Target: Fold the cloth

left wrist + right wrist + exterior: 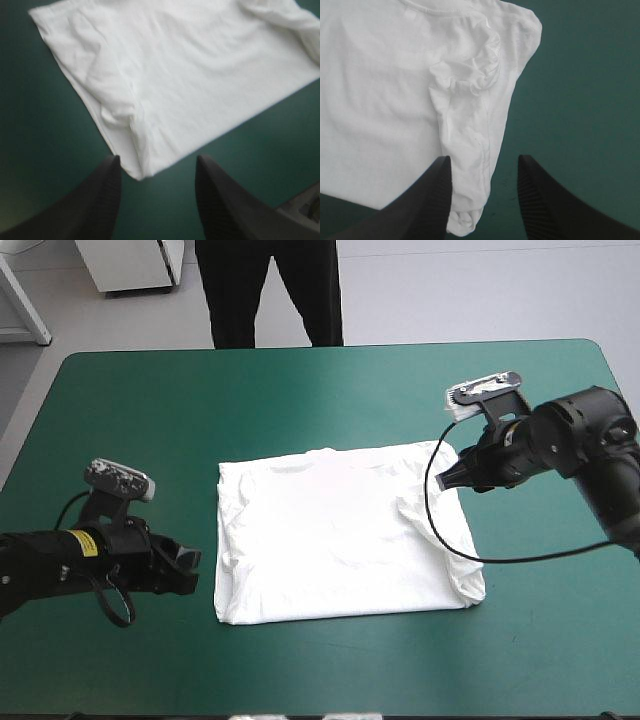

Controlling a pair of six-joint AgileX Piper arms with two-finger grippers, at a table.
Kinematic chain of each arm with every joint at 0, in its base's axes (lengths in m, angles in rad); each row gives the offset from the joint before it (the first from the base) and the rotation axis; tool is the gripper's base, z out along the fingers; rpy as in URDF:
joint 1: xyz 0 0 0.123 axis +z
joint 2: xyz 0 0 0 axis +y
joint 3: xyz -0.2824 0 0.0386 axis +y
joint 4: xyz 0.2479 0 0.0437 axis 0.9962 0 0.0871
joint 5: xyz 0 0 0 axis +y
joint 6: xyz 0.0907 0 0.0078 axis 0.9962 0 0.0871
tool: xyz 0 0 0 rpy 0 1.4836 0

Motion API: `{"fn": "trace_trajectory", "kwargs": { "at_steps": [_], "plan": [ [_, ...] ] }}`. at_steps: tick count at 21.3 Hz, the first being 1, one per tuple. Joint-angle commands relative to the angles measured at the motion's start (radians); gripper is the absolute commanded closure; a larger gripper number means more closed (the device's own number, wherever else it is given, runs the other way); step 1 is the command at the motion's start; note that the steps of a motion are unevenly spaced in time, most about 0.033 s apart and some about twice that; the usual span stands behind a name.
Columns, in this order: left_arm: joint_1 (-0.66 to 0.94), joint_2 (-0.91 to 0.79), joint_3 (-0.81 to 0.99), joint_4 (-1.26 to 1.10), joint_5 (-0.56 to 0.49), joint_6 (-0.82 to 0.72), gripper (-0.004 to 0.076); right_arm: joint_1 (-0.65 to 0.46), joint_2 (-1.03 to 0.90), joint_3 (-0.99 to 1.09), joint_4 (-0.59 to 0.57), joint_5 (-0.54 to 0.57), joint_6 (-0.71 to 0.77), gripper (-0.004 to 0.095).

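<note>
Soft white cloth T-shirt (340, 535), matt, creased — on a smooth, matt teal-green cover (300, 390).

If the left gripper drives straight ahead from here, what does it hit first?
Probably the T-shirt: its nearest corner lies just ahead of the left gripper, in line with the gap between its open fingers. Height above the table is unclear.

I see the white T-shirt (330, 540) lying flat at the middle of the teal-green cover (300, 390), sides folded in to a rectangle, collar (325, 453) toward 12 o'clock, a bunched sleeve (425, 515) at 3 o'clock.
</note>
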Motion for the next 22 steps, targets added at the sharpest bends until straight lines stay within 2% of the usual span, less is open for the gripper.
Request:
{"fn": "trace_trajectory", "kwargs": {
  "at_steps": [1,4,6,7,14,19,22],
  "plan": [
    [-0.008,-0.002,0.133,-0.026,0.038,0.018,0.0330,0.001,-0.127,0.054,-0.041,0.006,0.032,0.0497],
    [-0.008,0.052,0.217,0.000,0.037,0.040,0.0306,0.001,-0.194,0.170,-0.070,0.006,0.044,0.0497],
    [-0.008,0.101,0.240,-0.006,-0.001,0.067,0.0300,0.001,-0.226,0.240,-0.072,0.006,0.044,0.0497],
    [-0.008,0.134,0.250,-0.006,-0.053,0.071,0.0300,0.001,-0.238,0.277,-0.072,0.006,0.044,0.0498],
    [-0.010,0.321,0.250,-0.013,-0.122,0.097,0.0293,0.001,-0.255,0.367,-0.070,-0.013,0.050,0.0497],
    [-0.113,0.461,0.250,0.025,-0.216,0.079,0.0293,0.001,-0.263,0.381,-0.069,-0.027,0.044,0.0498],
    [-0.120,0.501,0.250,0.042,-0.235,0.065,0.0290,0.001,-0.263,0.381,-0.069,-0.025,0.044,0.0498]
  ]
}}
